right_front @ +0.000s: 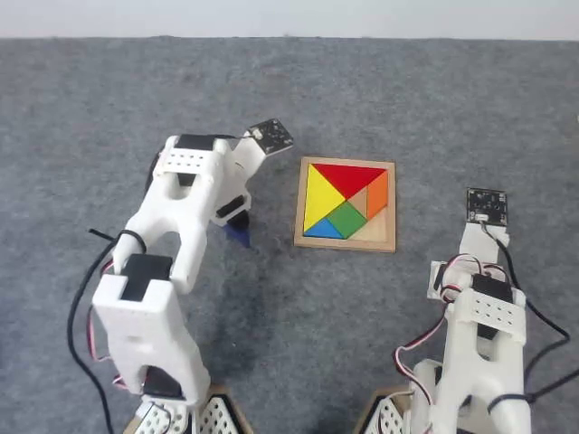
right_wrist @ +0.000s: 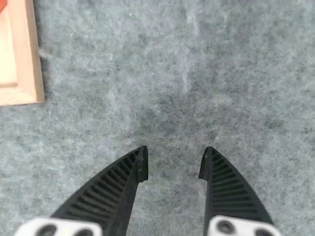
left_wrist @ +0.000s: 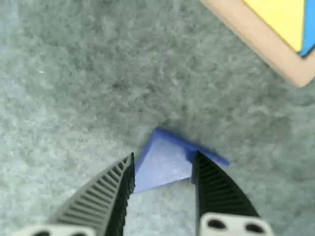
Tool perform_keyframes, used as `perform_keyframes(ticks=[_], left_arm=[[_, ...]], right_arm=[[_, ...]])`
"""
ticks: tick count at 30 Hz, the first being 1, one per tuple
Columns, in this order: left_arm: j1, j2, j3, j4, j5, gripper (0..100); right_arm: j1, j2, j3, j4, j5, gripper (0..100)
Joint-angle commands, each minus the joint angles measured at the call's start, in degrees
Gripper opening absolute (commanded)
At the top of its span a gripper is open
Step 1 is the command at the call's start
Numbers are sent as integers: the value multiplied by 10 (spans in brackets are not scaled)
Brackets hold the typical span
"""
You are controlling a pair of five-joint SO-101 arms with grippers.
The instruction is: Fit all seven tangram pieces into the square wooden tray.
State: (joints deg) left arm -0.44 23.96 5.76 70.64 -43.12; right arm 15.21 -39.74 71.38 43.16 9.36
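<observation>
The square wooden tray (right_front: 345, 246) lies on the grey carpet and holds red, yellow, orange, green and blue pieces, with a bare triangular gap (right_front: 376, 226) at its near right corner. A loose blue triangle (right_front: 239, 234) lies on the carpet left of the tray. My left gripper (right_front: 235, 221) hangs over it. In the left wrist view that gripper (left_wrist: 162, 164) is open, with the blue triangle (left_wrist: 165, 157) between its fingers and one tip reaching past a finger. My right gripper (right_wrist: 172, 164) is open over bare carpet, right of the tray's corner (right_wrist: 29, 59).
The tray's rim (left_wrist: 266, 44) shows only at the top right of the left wrist view. The right arm (right_front: 479, 307) stands near the front right of the carpet. Open carpet lies behind the tray and between the two arms.
</observation>
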Motion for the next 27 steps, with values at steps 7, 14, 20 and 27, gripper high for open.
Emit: perform_keyframes(ticks=[7, 14, 20, 27], left_arm=[[-29, 21, -194, 185, -225, 186], [11, 23, -158, 201, -447, 253], [24, 23, -87, 61, -484, 271], [52, 24, -51, -25, -484, 278]], right_arm=[[-4, -16, -4, -11, 5, 183], [-4, -16, -4, -11, 5, 183], [-4, -16, -5, -11, 5, 183], [-4, -16, -5, -11, 21, 183]])
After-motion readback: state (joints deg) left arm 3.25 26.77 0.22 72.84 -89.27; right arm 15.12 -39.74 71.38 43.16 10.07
